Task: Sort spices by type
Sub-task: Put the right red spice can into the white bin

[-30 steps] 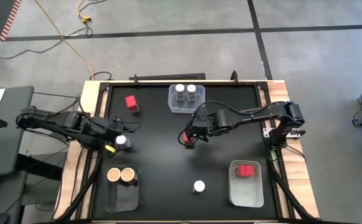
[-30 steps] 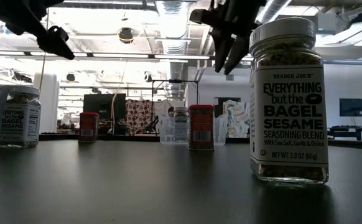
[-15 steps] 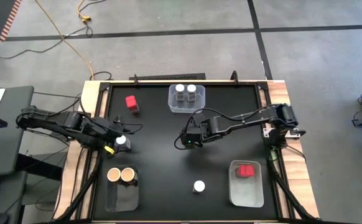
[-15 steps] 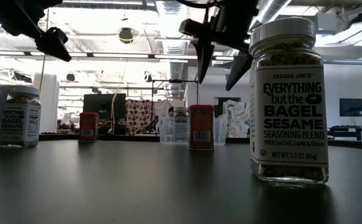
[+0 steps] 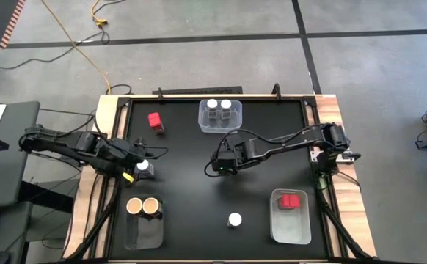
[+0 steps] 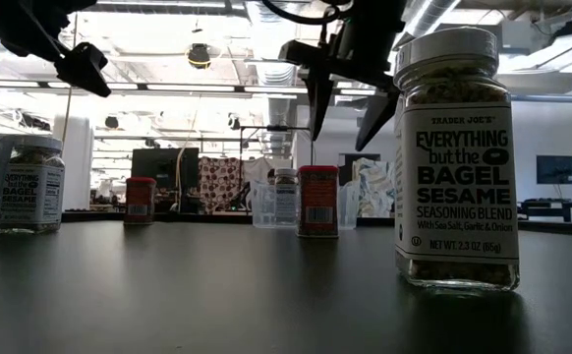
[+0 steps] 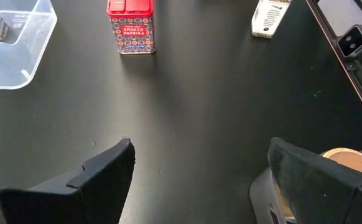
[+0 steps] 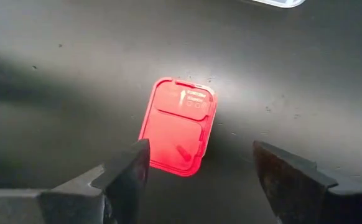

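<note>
Red spice box (image 8: 178, 126), right hand (image 8: 199, 171) newly spread above

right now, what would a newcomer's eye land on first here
Probably the big Everything but the Bagel seasoning jar looming at the table's near edge in the low view. Next, the right claw, open, poised straight above a red spice tin at mid-table, not touching it.

In the high view, the right gripper (image 5: 219, 166) covers the red spice tin (image 8: 178, 126) under it, so the tin shows instead from the right wrist and in the low view. The white-lidded jar (image 5: 142, 166) by the left gripper (image 5: 135, 163) is half hidden. In the left wrist view, the clear bin (image 7: 12, 46) is cut off by the edge.
</note>
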Controlling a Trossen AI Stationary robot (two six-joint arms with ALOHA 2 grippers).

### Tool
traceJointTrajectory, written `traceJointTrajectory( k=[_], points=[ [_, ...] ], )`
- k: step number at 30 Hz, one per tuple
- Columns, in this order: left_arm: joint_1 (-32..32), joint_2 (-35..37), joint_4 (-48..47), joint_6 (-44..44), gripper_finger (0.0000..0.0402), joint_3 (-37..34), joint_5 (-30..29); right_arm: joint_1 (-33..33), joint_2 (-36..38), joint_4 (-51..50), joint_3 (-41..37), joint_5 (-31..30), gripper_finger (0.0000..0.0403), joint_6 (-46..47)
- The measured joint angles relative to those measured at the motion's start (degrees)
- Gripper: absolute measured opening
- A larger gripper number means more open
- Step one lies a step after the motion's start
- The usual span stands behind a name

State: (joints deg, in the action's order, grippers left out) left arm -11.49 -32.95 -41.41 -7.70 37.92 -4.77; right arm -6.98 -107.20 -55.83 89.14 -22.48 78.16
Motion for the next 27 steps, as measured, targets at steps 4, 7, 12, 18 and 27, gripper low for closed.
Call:
traceJointTrajectory(
  k=[4, 7, 12, 18, 27],
  points=[
    [0.01, 0.00, 0.00, 0.00, 0.0353, 0.00, 0.00, 0.00, 0.00, 0.16, 0.00, 0.00, 0.0315, -0.50],
    [0.01, 0.00, 0.03, 0.00, 0.0353, 0.01, 0.00, 0.00, 0.00, 0.25, 0.00, -0.33, 0.0328, -1.65],
    [0.01, 0.00, 0.05, 0.05, 0.0353, 0.01, -0.03, 0.00, 0.00, 0.47, 0.00, -0.44, 0.0345, -1.68],
    [0.01, 0.00, 0.24, 1.05, 0.0353, 0.01, -0.07, 0.00, 0.00, 3.12, 0.00, -0.52, 0.0346, -1.76],
    [0.03, 0.00, 0.24, 1.07, 0.0353, 0.01, -0.09, 0.02, 0.00, 8.50, 0.00, -0.55, 0.0345, -6.46]
  ],
)
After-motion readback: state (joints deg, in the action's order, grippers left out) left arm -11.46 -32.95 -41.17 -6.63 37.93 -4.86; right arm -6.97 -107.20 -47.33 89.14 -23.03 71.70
